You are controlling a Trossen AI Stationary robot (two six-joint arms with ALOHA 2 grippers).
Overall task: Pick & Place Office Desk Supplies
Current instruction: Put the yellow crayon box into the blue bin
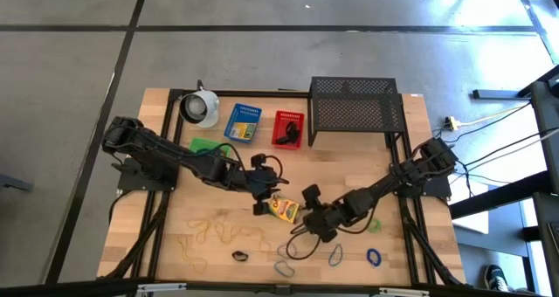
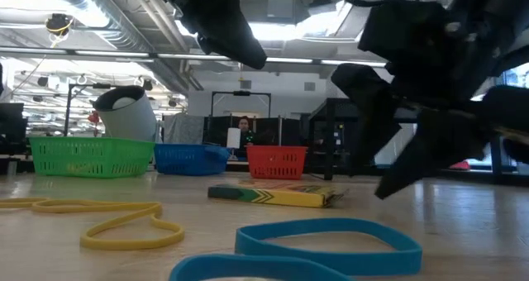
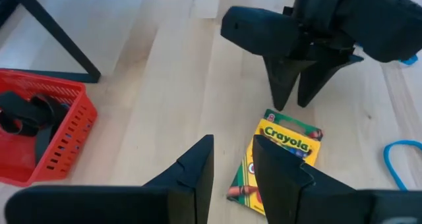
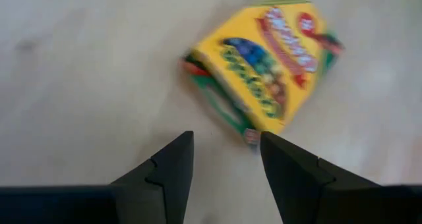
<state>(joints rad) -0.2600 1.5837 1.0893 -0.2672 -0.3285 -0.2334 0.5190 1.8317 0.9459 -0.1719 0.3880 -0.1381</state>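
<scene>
On the worktop (image 1: 175, 113), a crayon box (image 1: 284, 210) lies between the left claw (image 1: 262, 203) and right claw (image 1: 311, 211); rubber bands (image 1: 218, 234) lie nearby.

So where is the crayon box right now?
In the high view the crayon box lies flat on the wooden table, near the middle, between the left gripper and the right gripper.

You've got a pale matt wood table (image 1: 175, 201), a glossy printed cardboard crayon box (image 3: 280, 158) beside matt black plastic fingers (image 3: 283, 178), and a red plastic-mesh basket (image 3: 62, 141) well apart from that box.
</scene>
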